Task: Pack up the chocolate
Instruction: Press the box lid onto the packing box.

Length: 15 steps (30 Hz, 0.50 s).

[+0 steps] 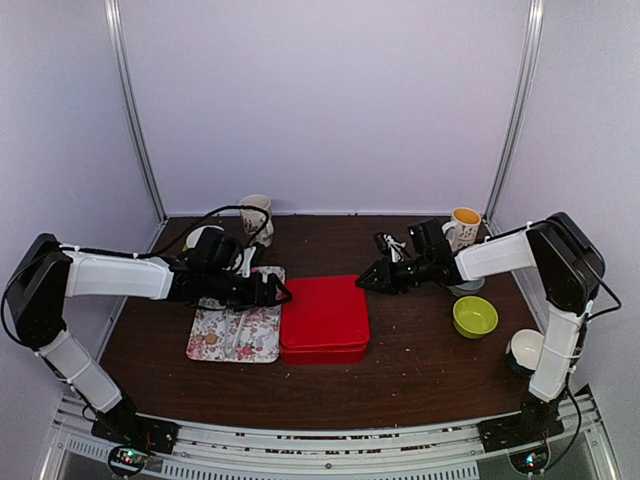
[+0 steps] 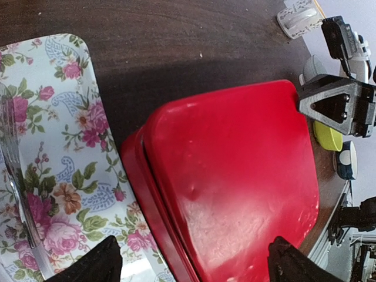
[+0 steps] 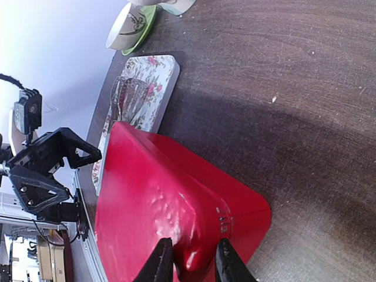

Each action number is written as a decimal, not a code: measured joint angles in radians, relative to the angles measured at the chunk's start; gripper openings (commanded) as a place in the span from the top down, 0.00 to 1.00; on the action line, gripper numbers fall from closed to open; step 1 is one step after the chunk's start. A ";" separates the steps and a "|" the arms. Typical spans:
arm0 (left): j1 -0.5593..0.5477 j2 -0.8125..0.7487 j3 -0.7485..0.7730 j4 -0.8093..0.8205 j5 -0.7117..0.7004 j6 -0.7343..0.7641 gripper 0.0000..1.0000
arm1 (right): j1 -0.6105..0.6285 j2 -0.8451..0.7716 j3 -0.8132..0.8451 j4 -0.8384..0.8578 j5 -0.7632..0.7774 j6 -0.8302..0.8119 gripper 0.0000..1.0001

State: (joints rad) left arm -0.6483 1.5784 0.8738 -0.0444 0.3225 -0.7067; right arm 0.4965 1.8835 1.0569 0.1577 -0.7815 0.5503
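Where the dark brown table point(image 1: 420, 360) runs back to the pale lilac walls point(image 1: 320, 100), we see a white cup point(image 1: 257, 213) at the left rear and a yellow-lined cup point(image 1: 464, 228) at the right rear. A red box point(image 1: 324, 318) sits mid-table with its lid point(image 3: 153, 205) on, its left edge just beside a floral tray point(image 1: 212, 340) that carries metal tongs point(image 2: 14, 176). The chocolate shows in no view; we cannot tell whether it lies inside the box. Our left gripper point(image 2: 194, 261) hangs spread wide over the box's left edge, holding nothing. Our right gripper point(image 3: 192, 258) pinches the lid's right rim between close-set fingers. A green bowl point(image 1: 475, 316) stands to the right, well apart from the box. Open tabletop shows in front of the box and behind it.
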 measured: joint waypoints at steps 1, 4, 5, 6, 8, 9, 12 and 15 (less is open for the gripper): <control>-0.001 0.004 0.000 0.002 0.003 -0.001 0.12 | 0.000 0.012 0.010 -0.007 -0.001 -0.003 0.77; -0.002 0.010 0.000 0.003 0.008 -0.002 0.13 | -0.003 0.034 0.020 -0.020 0.000 -0.005 0.79; -0.003 0.011 0.000 0.003 0.010 -0.003 0.13 | -0.003 0.041 0.020 -0.027 0.000 -0.005 0.80; -0.003 0.011 0.000 0.003 0.011 -0.003 0.14 | -0.003 0.046 0.020 -0.032 -0.001 -0.005 0.80; -0.005 0.011 0.001 0.003 0.013 -0.003 0.15 | -0.003 0.049 0.021 -0.028 -0.008 -0.005 0.80; -0.005 0.011 0.001 0.004 0.014 -0.004 0.16 | -0.003 0.049 0.021 -0.027 -0.010 -0.005 0.80; -0.006 0.011 0.001 0.010 0.016 -0.009 0.18 | -0.002 0.049 0.021 -0.026 -0.012 -0.005 0.79; -0.006 0.014 0.001 0.021 0.021 -0.014 0.19 | 0.000 0.044 0.014 -0.026 -0.011 -0.006 0.78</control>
State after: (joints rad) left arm -0.6548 1.5921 0.8745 -0.0235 0.3431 -0.7208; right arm 0.4965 1.9278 1.0706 0.1318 -0.7929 0.5438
